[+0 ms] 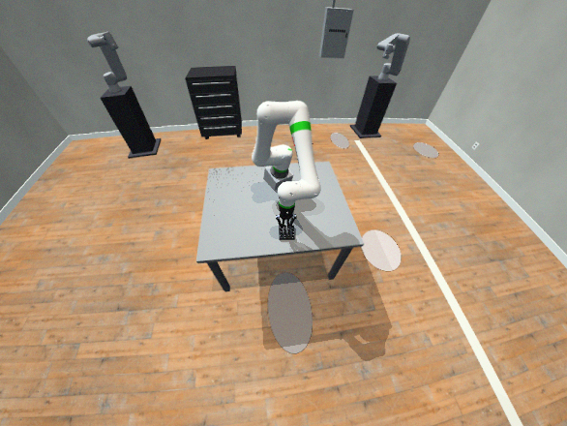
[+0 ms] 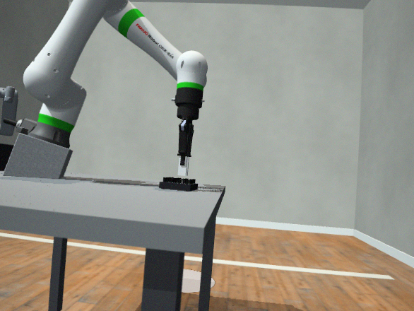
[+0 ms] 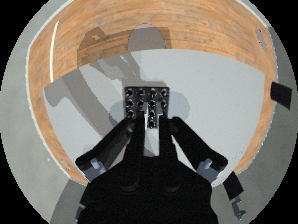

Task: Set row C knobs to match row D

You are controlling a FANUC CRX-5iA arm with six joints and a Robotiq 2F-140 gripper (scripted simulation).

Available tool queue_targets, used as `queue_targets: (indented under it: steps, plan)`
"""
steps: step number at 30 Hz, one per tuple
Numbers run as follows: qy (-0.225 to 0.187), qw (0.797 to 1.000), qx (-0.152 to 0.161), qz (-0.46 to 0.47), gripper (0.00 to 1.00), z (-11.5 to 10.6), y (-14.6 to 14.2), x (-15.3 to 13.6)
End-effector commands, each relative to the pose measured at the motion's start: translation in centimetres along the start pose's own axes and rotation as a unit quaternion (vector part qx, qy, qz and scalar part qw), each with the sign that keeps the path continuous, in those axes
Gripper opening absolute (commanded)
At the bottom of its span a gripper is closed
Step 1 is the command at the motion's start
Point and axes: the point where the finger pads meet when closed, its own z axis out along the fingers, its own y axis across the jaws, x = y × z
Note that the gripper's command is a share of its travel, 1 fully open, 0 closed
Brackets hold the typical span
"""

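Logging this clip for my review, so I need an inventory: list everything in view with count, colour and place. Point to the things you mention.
knob box point(image 1: 286, 236) point(image 2: 178, 186) point(image 3: 142, 90): one, black, on the table under the fingertips
table point(image 1: 232, 213) point(image 2: 106, 201) point(image 3: 215, 85): one, grey, mid-room
drawer cabinet point(image 1: 213, 102): one, black, by the back wall
pedestals point(image 1: 130, 118): two, black, each under a grey arm point(image 1: 113, 63)
wall box point(image 1: 337, 36): one, grey, back wall
floor line point(image 1: 426, 247) point(image 2: 300, 271) point(image 3: 52, 55): one, pale, beside the table
discs point(image 1: 290, 312): several, pale or grey, on the floor
robot arm point(image 1: 305, 150) point(image 2: 155, 42): one, white with green bands, mounted on the table
end effector point(image 1: 286, 224) point(image 2: 183, 174) point(image 3: 153, 117): one, black, above the knob box
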Motion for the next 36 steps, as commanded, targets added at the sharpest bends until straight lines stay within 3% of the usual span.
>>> queue_targets:
  steps: [1,36]
  plan:
    - [0.0,1.0,0.0,0.0,0.12,0.16,0.0,0.02]
    - [0.0,1.0,0.0,0.0,0.12,0.5,-0.01,0.02]
